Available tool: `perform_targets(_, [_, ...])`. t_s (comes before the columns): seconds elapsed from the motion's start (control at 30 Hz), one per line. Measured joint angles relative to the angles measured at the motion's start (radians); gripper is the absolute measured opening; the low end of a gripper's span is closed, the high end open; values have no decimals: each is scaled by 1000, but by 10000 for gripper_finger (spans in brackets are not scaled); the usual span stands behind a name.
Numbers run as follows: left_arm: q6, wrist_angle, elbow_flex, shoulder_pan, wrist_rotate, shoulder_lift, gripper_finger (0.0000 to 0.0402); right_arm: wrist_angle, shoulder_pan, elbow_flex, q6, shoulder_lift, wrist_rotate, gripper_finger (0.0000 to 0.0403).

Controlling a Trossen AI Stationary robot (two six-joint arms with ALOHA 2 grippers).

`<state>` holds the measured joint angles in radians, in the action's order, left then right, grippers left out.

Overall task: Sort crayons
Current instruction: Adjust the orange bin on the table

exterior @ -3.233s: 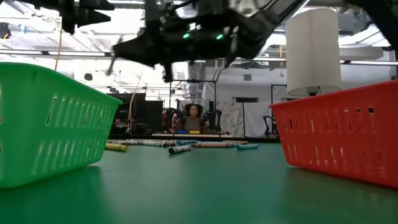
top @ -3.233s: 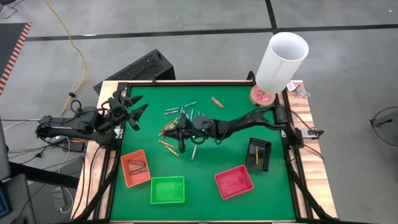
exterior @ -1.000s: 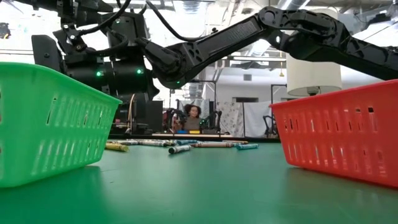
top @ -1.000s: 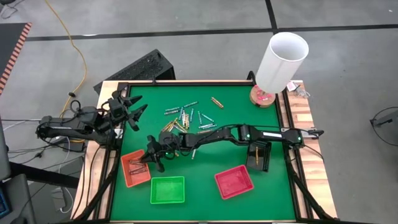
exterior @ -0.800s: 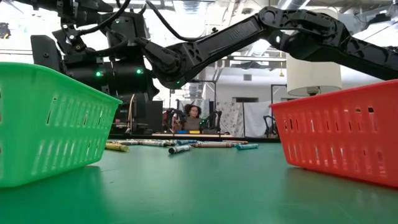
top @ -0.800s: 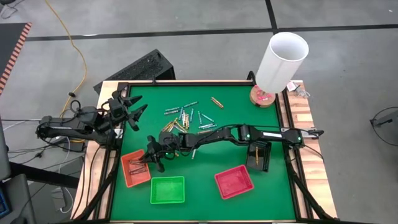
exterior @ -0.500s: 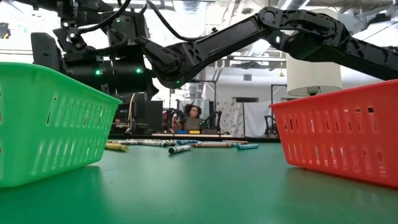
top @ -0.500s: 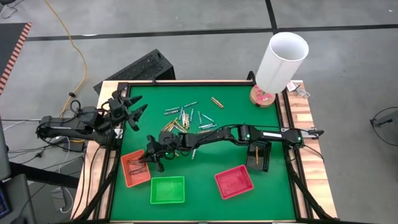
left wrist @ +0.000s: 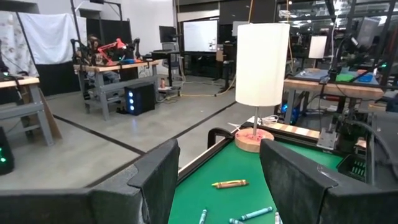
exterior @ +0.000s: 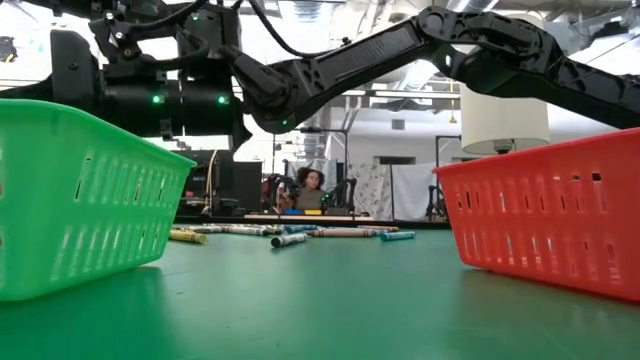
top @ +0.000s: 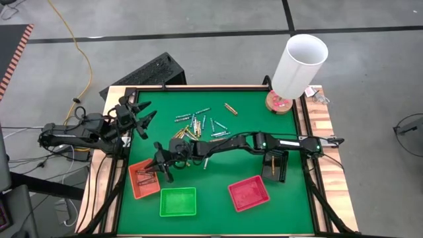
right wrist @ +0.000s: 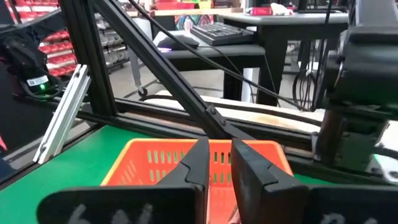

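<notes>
Landmark: orange tray (top: 144,178), at the near-left of the green mat (top: 251,132).

Nearest the front edge, right of the orange tray: green tray (top: 178,201), then red tray (top: 249,193). Black tray (top: 275,163) sits farther right, one yellow-gold crayon (top: 272,162) in it.

Inside the orange tray: a few dark reddish-brown crayons (top: 145,176) lying flat on its floor.

Right gripper (top: 160,162) hangs over the orange tray's far-right corner, arm stretched across the mat from the right side. In the right wrist view its fingers (right wrist: 249,163) stand a narrow slot apart, the tray wall (right wrist: 155,163) directly ahead below them. Nothing seen between the fingers; whether a crayon is in the slot cannot be told for certain, since the fingertips point away from the camera.

Beyond the orange tray, toward the mat's middle: loose pile of crayons (top: 195,124), silvery grey, light blue and yellow-gold mixed, close to the right gripper's wrist. One orange-gold crayon (top: 230,108) lies alone past the pile.

Left gripper (top: 141,116) waits above the mat's left edge, beyond the orange tray, fingers (left wrist: 158,177) spread wide, empty.

Far right corner: white lamp (top: 299,66) on a wooden base.
</notes>
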<state>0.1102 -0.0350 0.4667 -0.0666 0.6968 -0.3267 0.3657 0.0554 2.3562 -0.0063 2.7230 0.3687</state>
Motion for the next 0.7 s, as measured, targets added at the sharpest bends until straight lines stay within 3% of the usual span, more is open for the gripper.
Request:
perform_targets(0.33, [35,3,0,0,30,0,212,-263,-28,0,-131,-123,-17,66])
perform_targets(0.47, [39,11,0,0,49,0,212,-367,-30,0,-126,-136,-109,66])
perform_targets(0.7, [27,31,0,0,49,0,212,-463,-33,-23,-96,-136,-390,66])
